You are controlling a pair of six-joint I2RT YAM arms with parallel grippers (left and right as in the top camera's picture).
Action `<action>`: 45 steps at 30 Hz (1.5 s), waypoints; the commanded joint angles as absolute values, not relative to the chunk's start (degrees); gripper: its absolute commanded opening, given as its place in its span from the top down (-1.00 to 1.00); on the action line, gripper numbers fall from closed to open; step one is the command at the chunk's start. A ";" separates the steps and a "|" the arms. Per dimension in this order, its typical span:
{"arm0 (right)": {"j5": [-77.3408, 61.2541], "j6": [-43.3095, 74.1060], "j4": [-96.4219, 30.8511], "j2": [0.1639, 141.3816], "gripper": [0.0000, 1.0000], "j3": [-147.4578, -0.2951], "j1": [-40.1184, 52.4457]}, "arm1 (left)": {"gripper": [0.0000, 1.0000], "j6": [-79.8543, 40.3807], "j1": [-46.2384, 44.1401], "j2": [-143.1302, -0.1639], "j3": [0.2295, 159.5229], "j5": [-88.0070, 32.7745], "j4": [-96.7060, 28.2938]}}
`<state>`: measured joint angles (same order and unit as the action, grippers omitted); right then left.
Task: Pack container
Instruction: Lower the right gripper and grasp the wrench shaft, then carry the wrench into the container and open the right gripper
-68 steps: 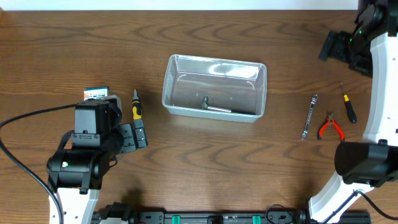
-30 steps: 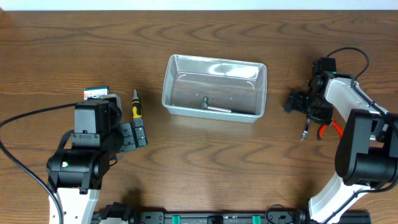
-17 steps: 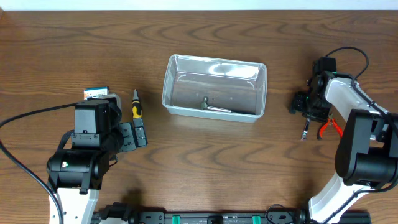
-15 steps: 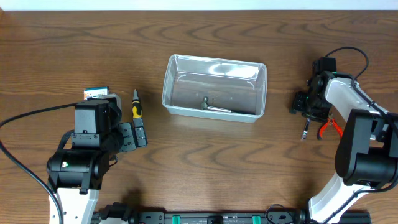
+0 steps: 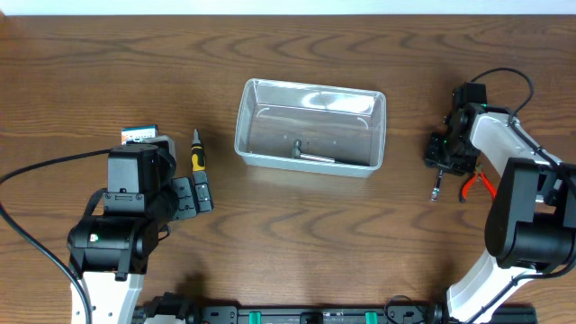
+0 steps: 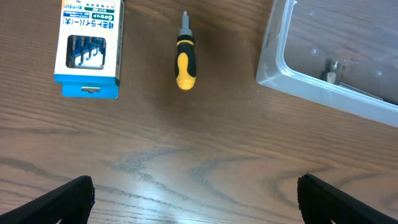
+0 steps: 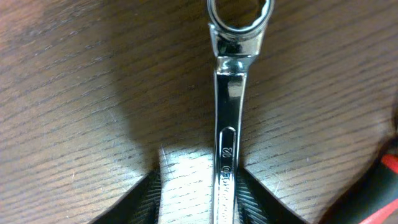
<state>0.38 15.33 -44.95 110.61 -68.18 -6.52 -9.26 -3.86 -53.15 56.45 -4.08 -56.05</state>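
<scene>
The clear plastic container [image 5: 307,165] stands at the table's centre with a small metal piece [image 5: 302,152] inside; its corner shows in the left wrist view [image 6: 268,70]. My right gripper [image 5: 439,153] is down over a silver wrench [image 7: 227,127] [image 5: 436,190] lying on the wood, whose end pokes out below the gripper. The jaws [image 7: 199,190] straddle the wrench shank: the right pad touches it, the left pad stands a gap away. My left gripper [image 5: 198,193] hangs wide open over bare wood [image 6: 202,202], holding nothing.
A yellow and black screwdriver [image 5: 196,156] [image 6: 185,59] lies left of the container, with a blue and white box [image 5: 138,135] [image 6: 87,50] further left. Red-handled pliers [image 5: 478,185] lie just right of the wrench; a red edge [image 7: 389,165] shows there.
The right gripper's jaws have narrowed in around the wrench, and the wrench's free end has shifted slightly left. The left arm has not moved.
</scene>
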 commanded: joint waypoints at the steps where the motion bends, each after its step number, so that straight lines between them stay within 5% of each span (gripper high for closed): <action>1: -0.32 15.35 -45.01 112.20 0.44 -66.35 -6.31 | -0.96 -10.13 -3.95 -53.12 57.76 -3.40 -56.10; 20: -0.49 15.35 -44.99 112.20 0.85 -66.35 -6.31 | -0.96 -10.13 -3.95 -53.12 57.76 -3.40 -56.07; 37: -0.49 15.33 -43.48 112.07 0.98 -66.83 -6.31 | -0.96 -10.13 -3.95 -53.10 57.76 -3.40 -56.07; 45: -1.56 4.93 -53.69 108.88 0.97 -86.63 -3.60 | -0.96 -10.13 -3.95 -53.10 57.76 -3.40 -56.07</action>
